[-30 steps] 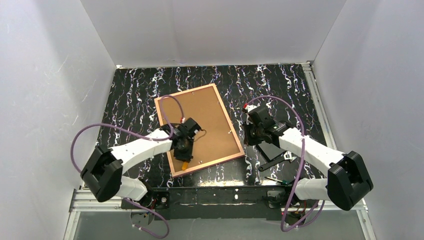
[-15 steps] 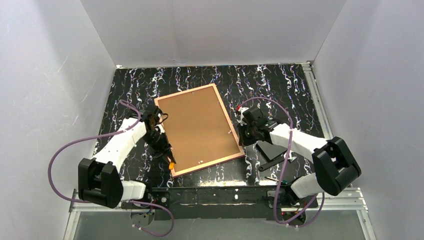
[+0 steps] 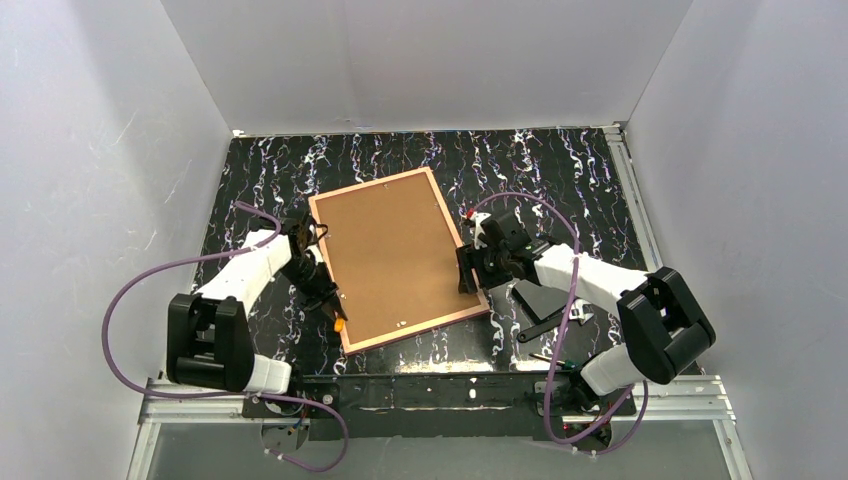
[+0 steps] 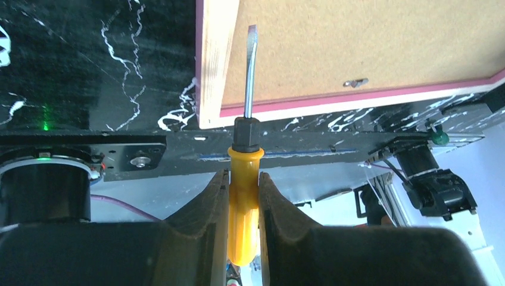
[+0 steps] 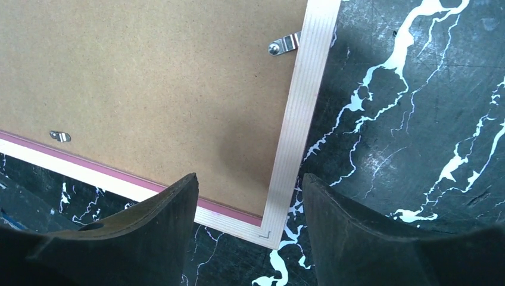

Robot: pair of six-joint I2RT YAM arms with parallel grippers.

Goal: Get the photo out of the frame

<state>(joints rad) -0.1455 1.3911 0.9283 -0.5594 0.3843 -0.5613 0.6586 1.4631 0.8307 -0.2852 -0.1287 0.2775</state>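
- Frame (image 3: 398,260) lies back-up on the surface (image 3: 560,170) (black w/ white veins), roughly mid-surface and turned so its long sides run on a diagonal. Pink rim shows all round.
- Photo: can't see it from any view. Only the brown backing board (image 5: 149,77) shows, sitting inside the rim.
- Left tool (image 4: 243,199) is pinched narrow on the orange handle of a screwdriver (image 4: 245,161). From above it sits just off the frame's left side, near the front corner.
- Screwdriver shaft points over the frame's pale side strip, w/ the flat blade right where strip meets board. Can't tell if the tip actually touches.
- Right tool (image 5: 247,185) has its jaws wide apart w/ nothing gripped. It's over the frame's near-right corner, one finger above the board side and the other above bare surface outside the rim. Contact w/ the frame: can't tell.
- Small metal clips (image 5: 284,43) at the board's edge: one bridges onto the right rim, another lies by the near rim.
- Black flat piece (image 3: 545,300) lies on the surface just right of the frame, by the right arm.
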